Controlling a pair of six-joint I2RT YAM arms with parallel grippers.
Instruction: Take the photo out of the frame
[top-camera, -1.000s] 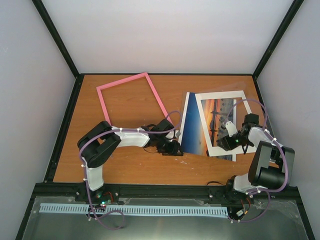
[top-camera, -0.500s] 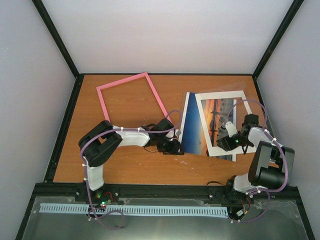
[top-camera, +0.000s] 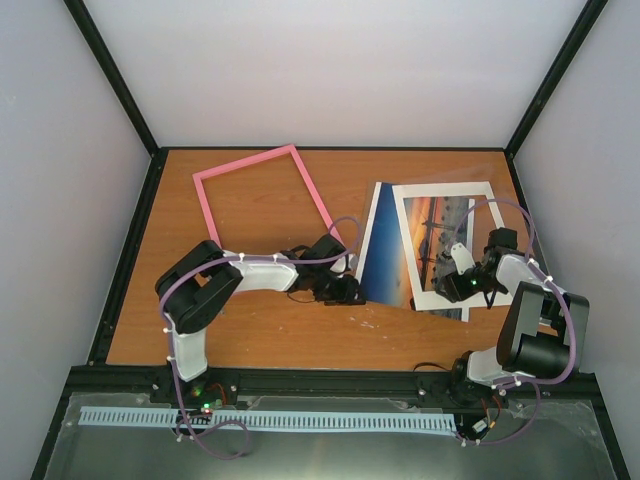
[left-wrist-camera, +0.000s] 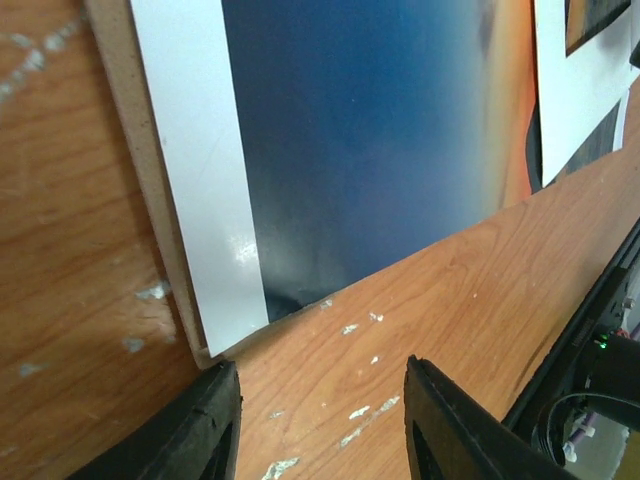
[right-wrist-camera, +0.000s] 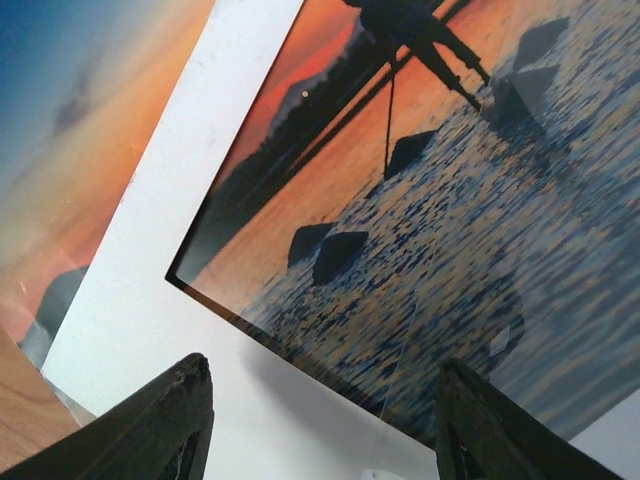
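The photo, a sunset print with a white margin, lies on the table right of centre. A white mat with a window lies over its right part. The pink frame lies empty at the back left, apart from the photo. My left gripper is open and empty at the photo's near left corner. In the left wrist view the photo rests on a brown hardboard panel, just ahead of the open gripper. My right gripper is open, low over the mat and the sunset picture, with its gripper midpoint above the mat's white border.
The wooden table has black rails along its left and near edges. Grey walls close in the back and sides. The right arm's body stands at the near right of the table.
My left gripper has shifted slightly and is still at the photo's corner. The right gripper and the mat have barely moved.
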